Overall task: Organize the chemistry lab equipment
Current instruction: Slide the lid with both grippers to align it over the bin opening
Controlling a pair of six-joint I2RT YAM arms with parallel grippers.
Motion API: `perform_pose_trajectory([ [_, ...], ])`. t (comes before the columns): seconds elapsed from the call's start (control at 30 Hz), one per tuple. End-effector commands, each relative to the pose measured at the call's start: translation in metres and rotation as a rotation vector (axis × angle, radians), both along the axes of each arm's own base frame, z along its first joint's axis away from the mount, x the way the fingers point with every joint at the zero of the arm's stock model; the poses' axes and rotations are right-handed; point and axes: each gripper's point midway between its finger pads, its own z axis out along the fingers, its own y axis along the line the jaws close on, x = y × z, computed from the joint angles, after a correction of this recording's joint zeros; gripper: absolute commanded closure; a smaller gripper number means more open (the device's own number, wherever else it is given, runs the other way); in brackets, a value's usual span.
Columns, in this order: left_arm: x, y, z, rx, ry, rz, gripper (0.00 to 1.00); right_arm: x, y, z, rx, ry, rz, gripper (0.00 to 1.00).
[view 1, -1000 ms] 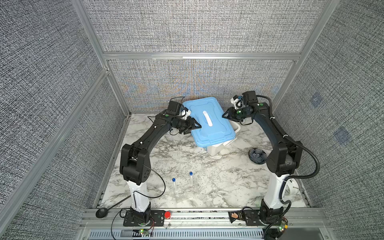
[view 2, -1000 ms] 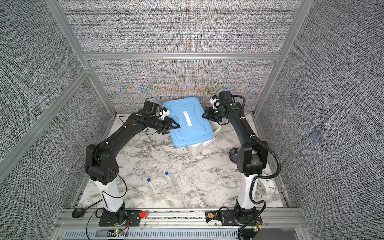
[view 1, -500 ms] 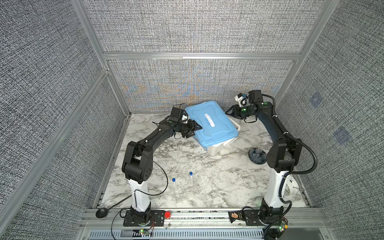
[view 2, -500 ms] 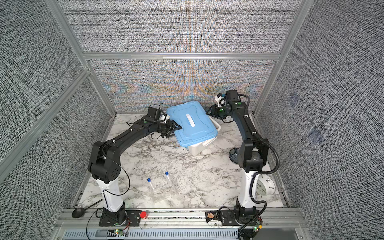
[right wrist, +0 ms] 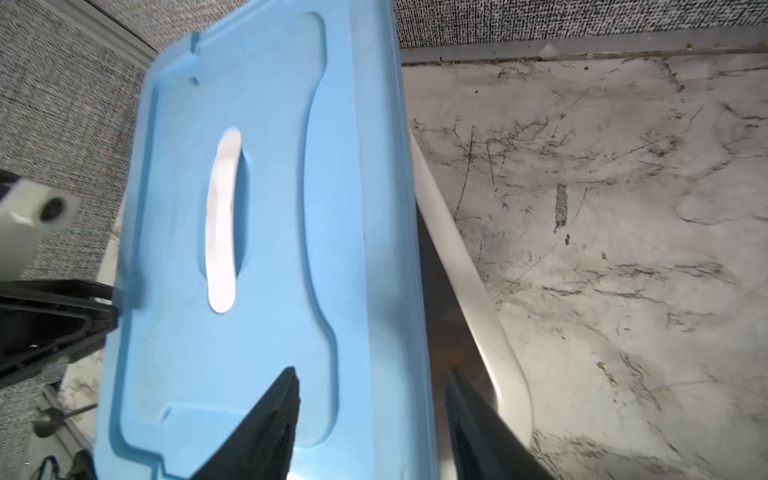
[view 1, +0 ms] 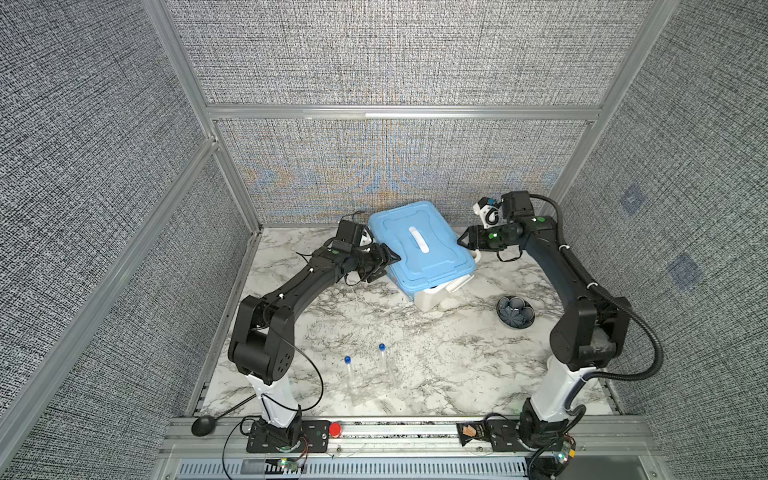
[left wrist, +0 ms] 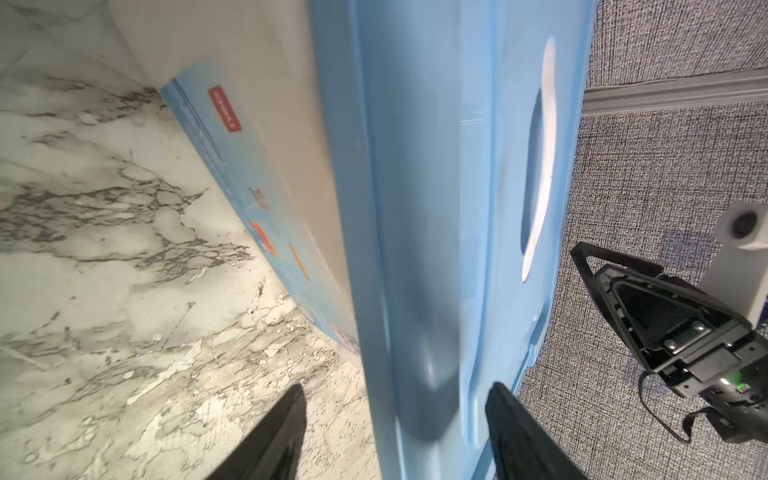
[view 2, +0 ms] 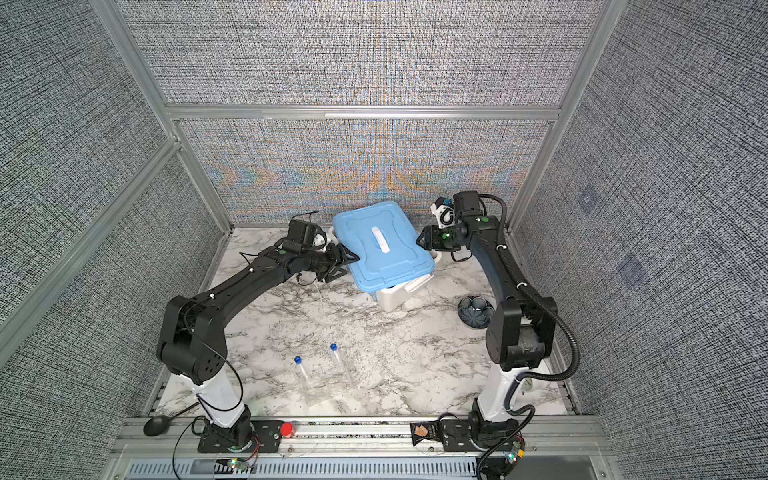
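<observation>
- The pale blue rectangular plastic lid (view 1: 419, 249) is being rested askew on the white plastic box (view 1: 428, 297), at the far middle of the marble table (view 1: 457, 365).
- Its left edge is being straddled by the spread left hand (view 1: 390, 266) and the middle of its right edge by the spread right hand (view 1: 465, 243). Neither is being pinched onto it.
- The two slim clear tubes with small blue caps (view 1: 349, 372) are being left lying near the front, well apart from the box, so most sorting is judged undone.
- The small white bowls and white pestle-like stick are not being shown, and whether they lie inside the box cannot be told.
</observation>
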Motion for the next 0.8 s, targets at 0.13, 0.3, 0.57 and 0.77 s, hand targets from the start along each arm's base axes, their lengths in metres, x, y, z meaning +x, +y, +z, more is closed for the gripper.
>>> perform_pose_trajectory([
  [0.13,-0.019,-0.01,0.008,0.042,-0.023,-0.139,0.34,-0.011,-0.018,-0.025,-0.154,0.063,0.044,0.37],
  [0.3,-0.029,-0.029,0.012,0.053,-0.023,-0.21,0.36,-0.01,-0.023,-0.036,-0.213,0.128,0.066,0.29],
  [0.57,-0.038,-0.037,0.003,0.061,0.006,-0.227,0.38,-0.008,-0.022,-0.046,-0.234,0.155,0.123,0.31],
  [0.77,-0.042,-0.034,0.003,0.068,0.007,-0.234,0.38,-0.008,-0.009,-0.046,-0.193,0.131,0.227,0.45],
])
